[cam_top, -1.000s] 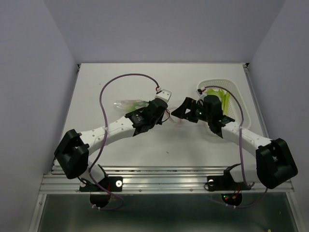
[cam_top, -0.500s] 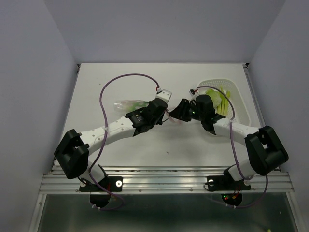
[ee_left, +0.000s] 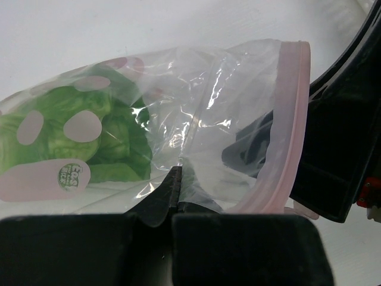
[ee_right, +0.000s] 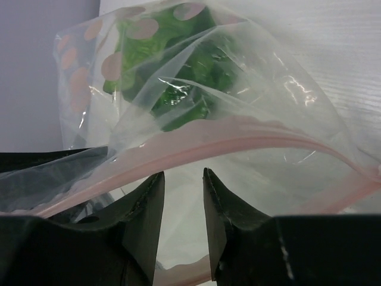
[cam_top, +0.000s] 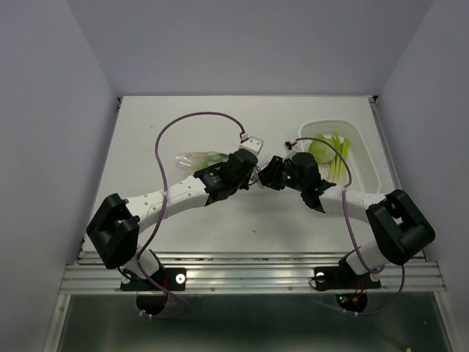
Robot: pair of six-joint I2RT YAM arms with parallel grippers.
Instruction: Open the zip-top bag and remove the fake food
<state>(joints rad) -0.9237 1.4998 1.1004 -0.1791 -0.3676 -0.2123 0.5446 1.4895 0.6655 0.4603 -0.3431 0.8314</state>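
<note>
Left gripper [ee_left: 177, 179] is pinched fully shut on a fold of the clear bag [ee_left: 196, 101], holding the film up near its mouth. Right gripper [ee_right: 183, 179] has its jaws only a little apart with nothing clamped between them; it sits right at the mouth, with the pink zipper strip [ee_right: 238, 140] arching just over its tips. The bag lies on the bench [cam_top: 183, 125] left of centre, between the two arms. As I judge it, the opening is done: the two zipper strips stand apart. The emptying has not begun. A pale lettuce ball [cam_top: 320, 149] and yellow-green strips [cam_top: 338, 150] lie in the white basket [cam_top: 364, 158] on the right, while a clump of green leafy toy food [ee_left: 89, 134] sits deep in the closed end of the bag and has yet to come out. Pink ovals are printed on the plastic, and one round badge [ee_left: 70, 174] carries green lettering too small for me to read.
</note>
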